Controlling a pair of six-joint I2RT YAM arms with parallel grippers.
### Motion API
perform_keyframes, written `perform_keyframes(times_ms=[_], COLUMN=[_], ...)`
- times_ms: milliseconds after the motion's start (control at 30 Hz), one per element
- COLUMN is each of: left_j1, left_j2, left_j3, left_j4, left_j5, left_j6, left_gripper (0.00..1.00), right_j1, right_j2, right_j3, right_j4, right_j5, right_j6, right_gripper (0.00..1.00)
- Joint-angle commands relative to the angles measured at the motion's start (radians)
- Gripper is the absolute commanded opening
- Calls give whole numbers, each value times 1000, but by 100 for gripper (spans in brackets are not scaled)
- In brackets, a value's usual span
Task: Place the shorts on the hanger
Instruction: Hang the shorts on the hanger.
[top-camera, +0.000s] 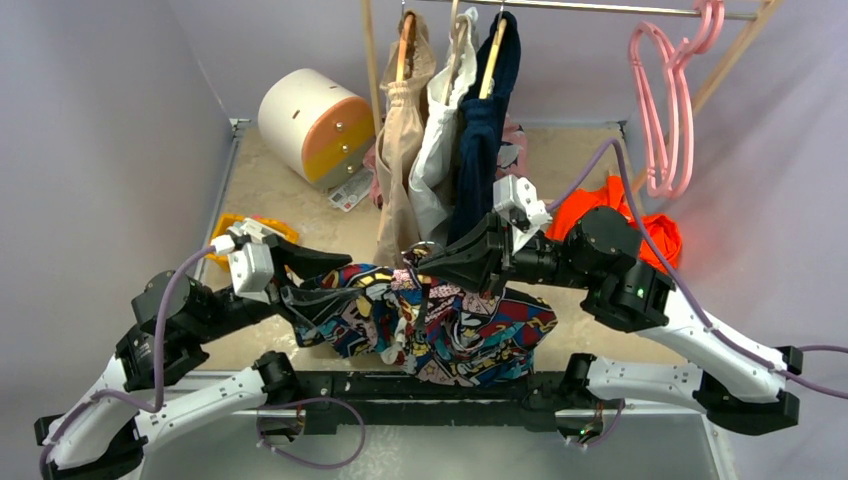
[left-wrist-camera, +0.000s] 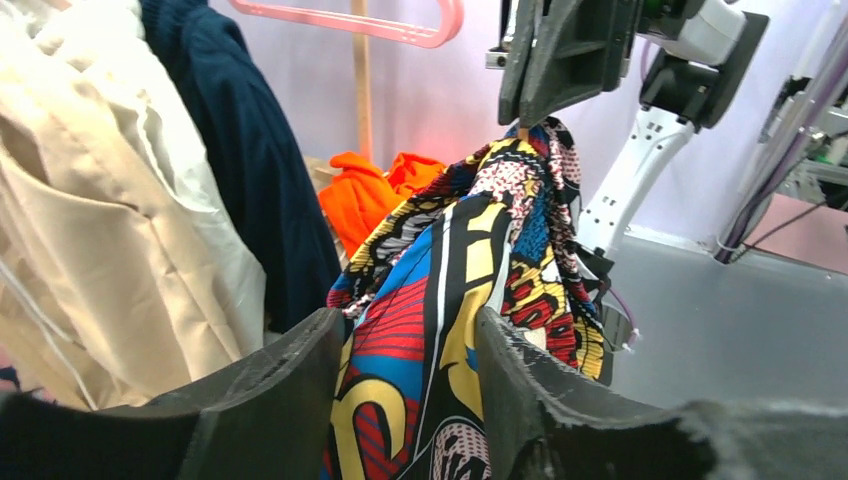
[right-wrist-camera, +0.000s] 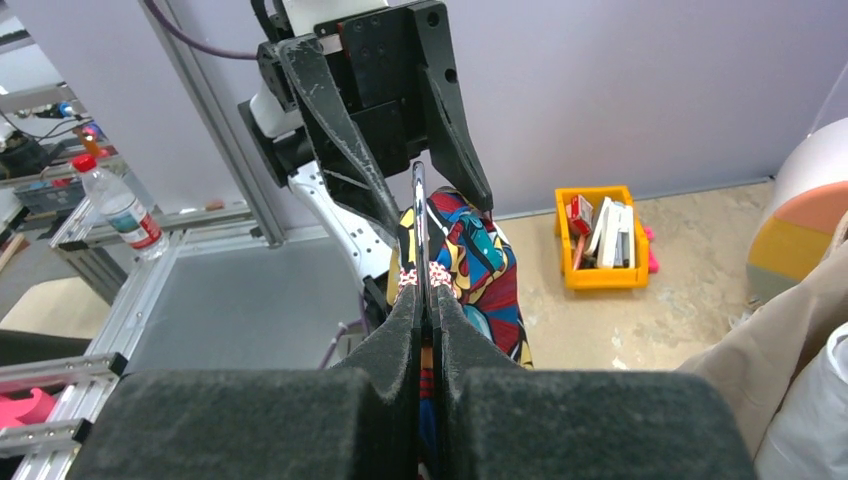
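The right gripper (right-wrist-camera: 425, 300) is clamped tight on the thin metal hook of the hanger (right-wrist-camera: 418, 215). It holds the hanger up so that the shorts (left-wrist-camera: 440, 280) hang bunched just below it. The left gripper (left-wrist-camera: 410, 340) stands partly open, with a finger on either side of the lower fabric and no visible pinch yet, closing to grip the cloth.
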Motion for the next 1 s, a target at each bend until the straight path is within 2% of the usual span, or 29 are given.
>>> perform_keyframes(times_ms=[0,200,300,533,567,667,700,767,967], left_j1=[1,1,1,1,1,1,1,1,1], left_j2=[-10,-59,-93,-65,-63,-58,-51,-30,30], left_j3=[33,17,-7,19,25,53,67,102,175], left_j4=[12,58,100,69,68,66,64,54,-41], left_j5=[-96,-341,-404,-403,-407,-378,-368,-356,-342], left_j6=[26,35,32,12,10,-2,-8,-38,-175], left_gripper=[47,16,2,0,7,40,46,49,50], right_j1=[1,2,2,2,3,2,2,2,1], right_j2=[-28,-50,-65,-81,-86,-101,-107,-122,-146], right_j3=[25,23,13,8,7,9,9,4,-15], right_j4=[140,117,116,120,123,125,126,132,148], right_j5=[28,56,69,115,127,164,181,222,387], right_j6=[15,13,15,7,4,-5,-8,-12,-18], right_gripper=[0,0,0,0,0,0,0,0,0])
